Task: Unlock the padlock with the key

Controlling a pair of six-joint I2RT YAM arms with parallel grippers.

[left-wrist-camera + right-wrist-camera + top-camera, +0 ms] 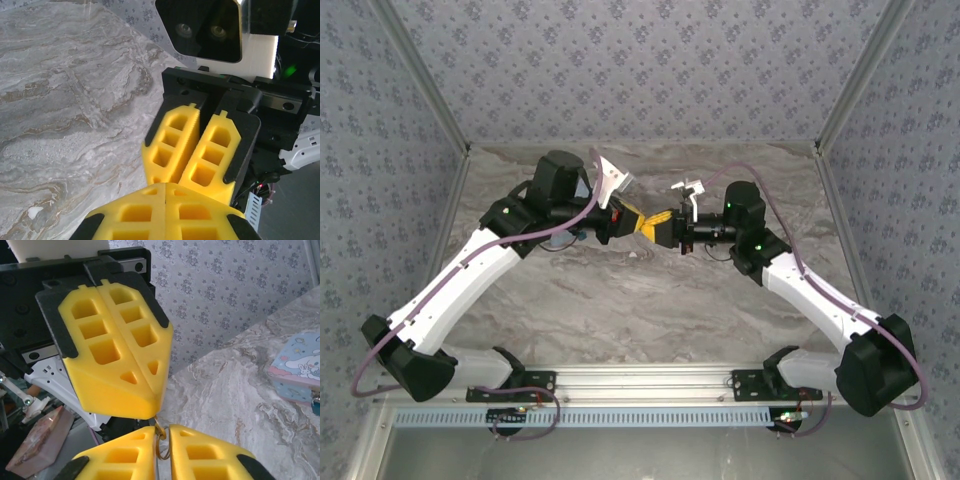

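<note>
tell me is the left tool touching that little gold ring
Touching. The right wrist view shows the gold ring coming straight out of the shut tip of the left tool, no gap.

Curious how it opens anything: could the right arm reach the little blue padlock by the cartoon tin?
Probably yes: bare table lies between the right tool and the padlock at the tin, though a brass ring sits at its tips.

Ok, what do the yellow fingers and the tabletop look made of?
Yellow fingers: matte plastic, moulded or printed, judging by the hollow cells and ribbed faces. Tabletop: grey veined marble look with a faint sheen; possibly only a printed laminate.
</note>
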